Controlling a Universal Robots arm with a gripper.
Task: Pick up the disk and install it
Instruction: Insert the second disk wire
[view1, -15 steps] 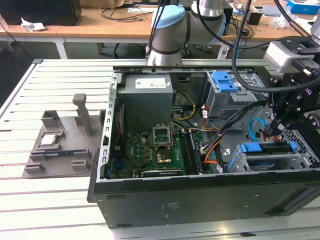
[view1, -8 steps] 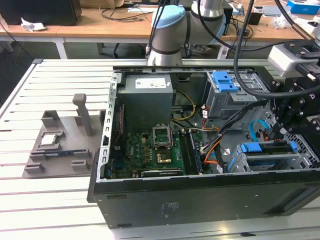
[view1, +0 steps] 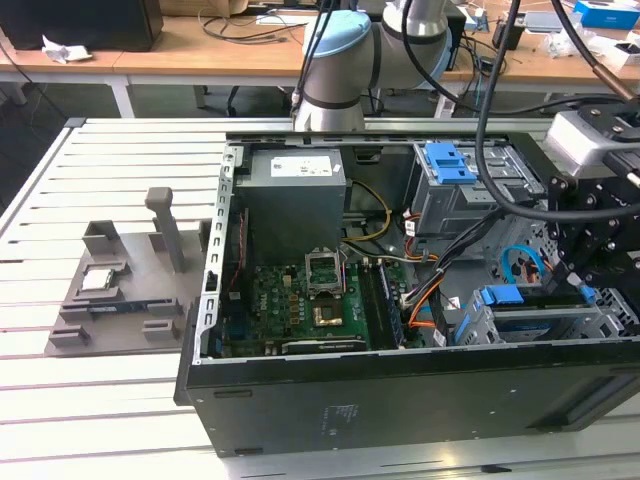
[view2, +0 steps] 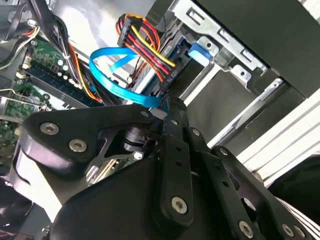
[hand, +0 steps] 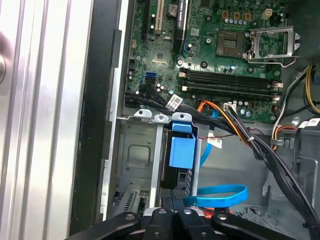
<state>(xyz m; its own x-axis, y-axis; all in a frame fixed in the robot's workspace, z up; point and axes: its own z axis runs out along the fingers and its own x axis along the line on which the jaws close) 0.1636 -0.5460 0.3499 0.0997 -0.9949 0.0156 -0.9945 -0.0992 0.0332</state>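
The arm (view1: 340, 60) rises from behind the open computer case (view1: 400, 390) and bends over toward the exterior view's right. There its wrist hangs low over the drive cage (view1: 540, 320) at the case's front corner, and the claw (view1: 580, 290) points down into it.

In the first wrist view the claw's fingers (hand: 167, 200) are drawn close together over the top edge of the disk (hand: 181, 150). The disk stands on edge in the cage slot, its blue bracket facing up. Whether the fingers actually pinch it cannot be told.

A looped blue cable (hand: 220, 196) lies just beside the slot, and the motherboard (hand: 225, 55) lies beyond. The case rests on a slatted metal desk (view1: 100, 180).
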